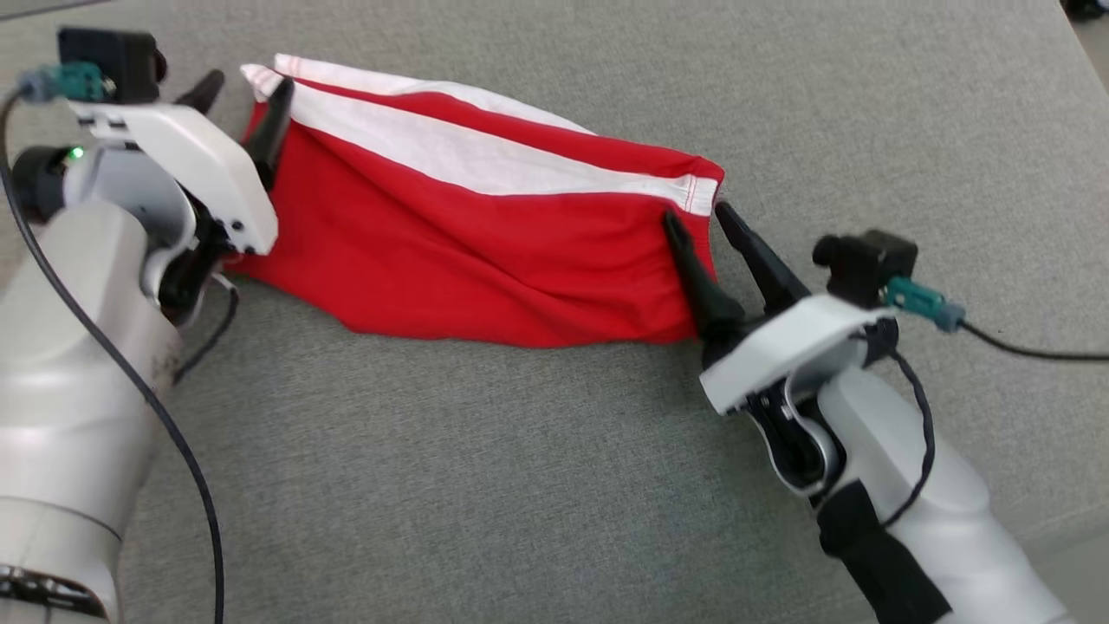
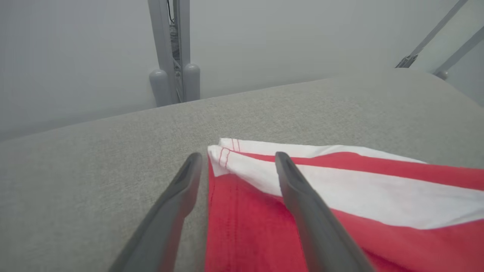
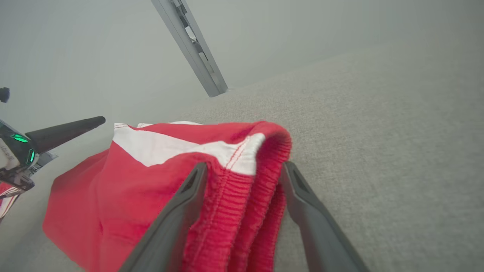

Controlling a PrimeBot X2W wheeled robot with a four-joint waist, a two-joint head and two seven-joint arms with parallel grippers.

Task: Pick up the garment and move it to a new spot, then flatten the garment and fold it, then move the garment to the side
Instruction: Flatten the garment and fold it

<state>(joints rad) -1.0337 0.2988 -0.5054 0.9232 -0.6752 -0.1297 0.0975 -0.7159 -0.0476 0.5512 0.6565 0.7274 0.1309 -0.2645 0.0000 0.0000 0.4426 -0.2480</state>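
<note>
Angling in from the near right corner of the grey upholstered surface (image 1: 520, 485), the right gripper (image 1: 695, 213) pointed toward the far edge with its two dark fingers moderately apart, straddling the right end of the garment (image 1: 485, 251). One finger lay on the red cloth; the other rested over bare grey just beside the hem. From the right wrist, a ribbed red band of the cloth filled the gap between those fingers (image 3: 170, 223) and touched the one on that view's left, though whether the other pressed it as well was hard to tell, so the hold looked loose at best. The garment, red with two white stripes edged in red stitching, lay folded and creased across the middle of the surface, running from its centre up toward the far left corner and well apart from the right edge; its near hem sagged in a shallow curve. At the garment's far left end sat the left gripper (image 1: 249, 81), on a white arm (image 1: 69, 364) rising from the near left corner. Its fingers (image 2: 302, 204) were likewise spread: one lay over the white-striped corner, the other over bare surface just beside the cloth's edge, closed on nothing. Past the far edge, the left wrist view showed a grey metal post (image 2: 174, 49) against a pale wall (image 2: 75, 56).
</note>
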